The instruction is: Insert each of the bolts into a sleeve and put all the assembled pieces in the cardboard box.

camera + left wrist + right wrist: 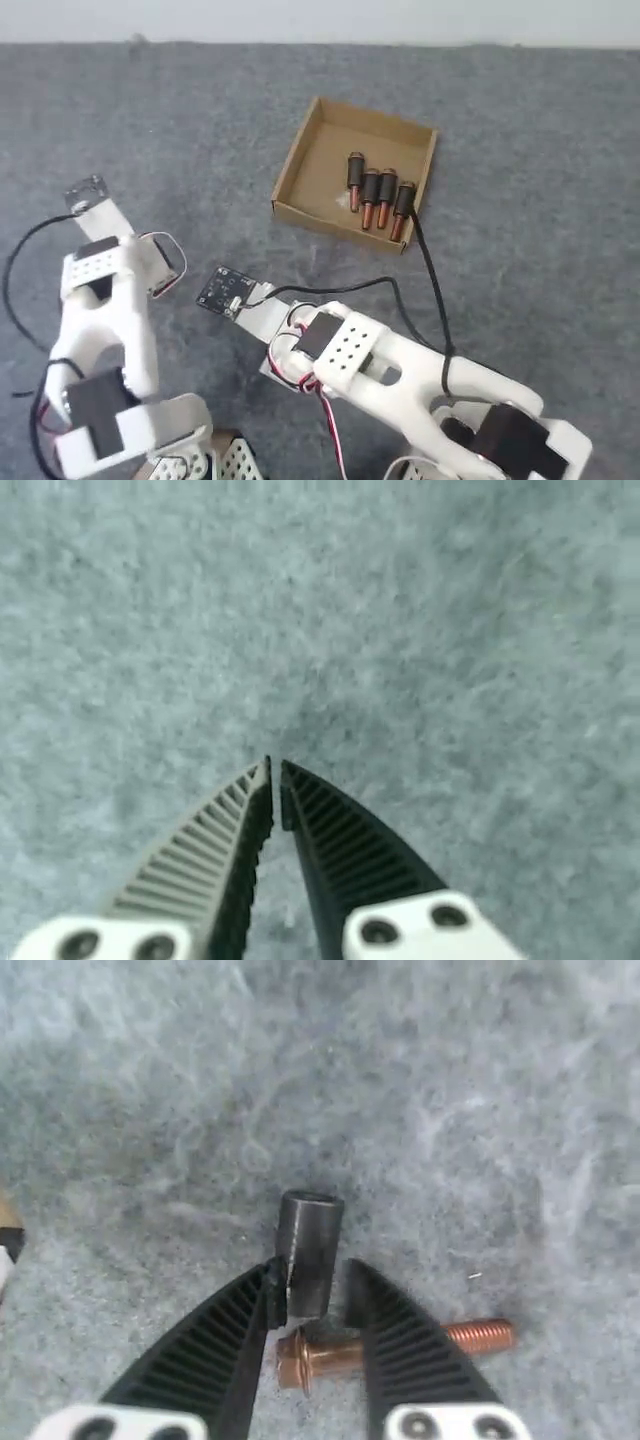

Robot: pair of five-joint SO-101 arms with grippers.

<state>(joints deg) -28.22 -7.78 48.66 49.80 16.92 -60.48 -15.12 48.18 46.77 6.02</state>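
Sleeve, the black one, lay flat on the grey bench between the fingers of my right tool; this tool was narrow around it, one finger touching, the other with a thin gap. A copper bolt lay flat just beside the sleeve, under the fingers. My left tool was closed and held nothing. Four assembled pieces lay side by side in the cardboard box.

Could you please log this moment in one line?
left gripper shut, empty | right gripper open around sleeve | bolt on carpet | cardboard box: four assembled pieces
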